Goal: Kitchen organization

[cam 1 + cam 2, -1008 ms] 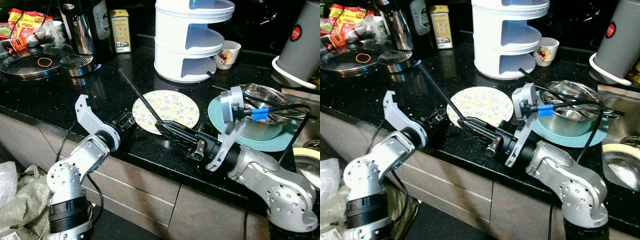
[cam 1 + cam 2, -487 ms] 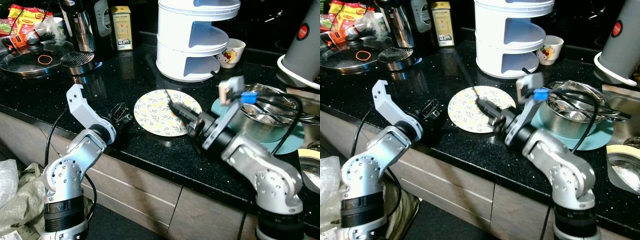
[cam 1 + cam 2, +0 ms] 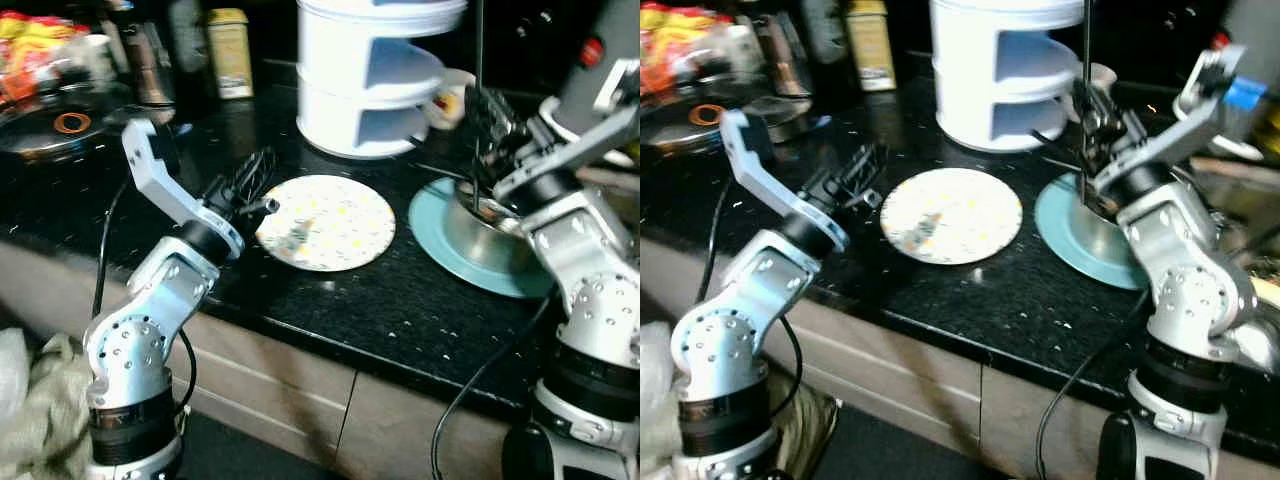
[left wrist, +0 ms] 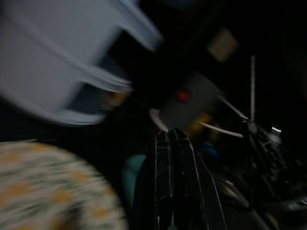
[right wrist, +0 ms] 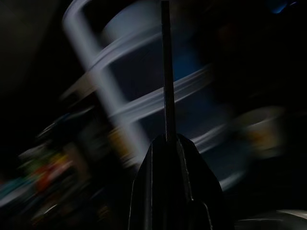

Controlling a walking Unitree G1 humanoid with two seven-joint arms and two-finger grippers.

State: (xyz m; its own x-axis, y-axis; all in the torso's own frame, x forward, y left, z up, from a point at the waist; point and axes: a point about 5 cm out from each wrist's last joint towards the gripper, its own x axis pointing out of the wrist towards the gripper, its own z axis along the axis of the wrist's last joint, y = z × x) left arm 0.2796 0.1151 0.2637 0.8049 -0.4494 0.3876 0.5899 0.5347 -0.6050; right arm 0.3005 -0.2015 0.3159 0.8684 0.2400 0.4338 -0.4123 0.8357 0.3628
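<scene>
Since a second ago my right arm has swung off the floral plate and up over the steel bowl, carrying the thin black rod with it; half a second ago the rod lay low across the plate, now it stands nearly upright.

Starting at my left: the glass pan lid [image 3: 55, 125] sits far back on the black countertop [image 3: 350, 300], blurred. My left gripper [image 3: 250, 180] hovers just beside the left edge of the floral plate [image 3: 328, 222], above the counter. In the left wrist view its fingers [image 4: 175, 191] are pressed together with nothing between them, pointing across the plate towards the bowl area.

The floral plate lies flat on the counter, centre front. Behind it stands the white tiered rack [image 3: 375, 75], with a small cup [image 3: 452, 98] at its right.

Further right, the teal plate [image 3: 440, 245] carries the steel bowl [image 3: 478, 232]. My right gripper [image 3: 485, 115] is raised above the bowl's rim, its jaws pinching the black rod [image 3: 479, 40], which runs straight up out of the top of the head views. The right wrist view confirms the clamp: rod [image 5: 166, 72] rising from between the closed fingers, the blurred rack beyond. A grey kettle [image 3: 600, 60] stands at the far right.
</scene>
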